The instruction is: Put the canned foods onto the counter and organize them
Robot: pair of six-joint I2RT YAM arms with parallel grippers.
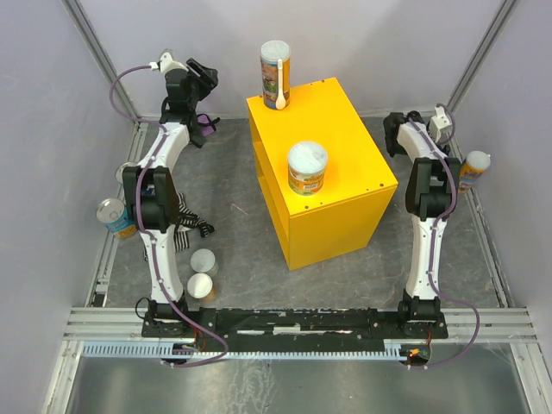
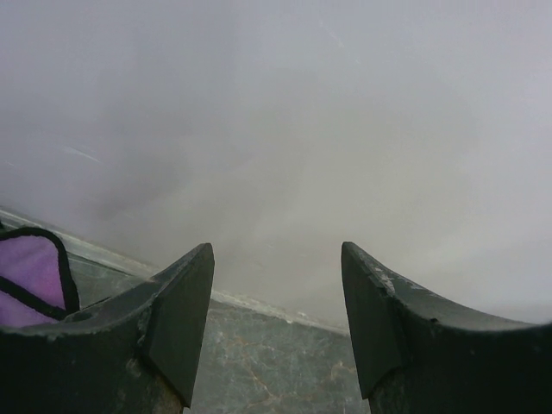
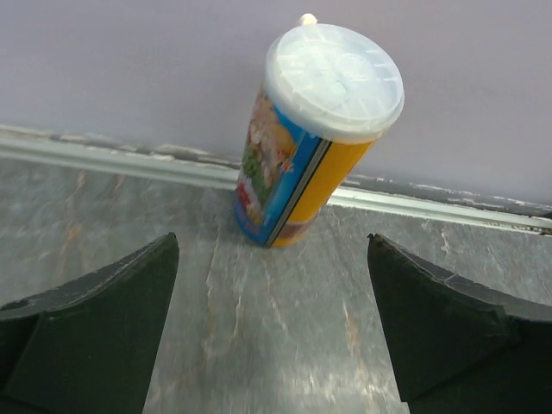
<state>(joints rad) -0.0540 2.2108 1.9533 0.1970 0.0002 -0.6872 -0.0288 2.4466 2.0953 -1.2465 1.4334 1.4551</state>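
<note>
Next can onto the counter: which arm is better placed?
Right. The right gripper, open, faces the right-wall tube, lined up between its fingers. The left gripper sees only wall and purple cloth.

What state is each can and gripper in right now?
tall can: upright on counter
short tub: upright on counter
right-wall tube: upright on table
two pale-lidded tubs: upright on table
blue tin: on table, left
left gripper: open, empty
right gripper: open, empty
</note>
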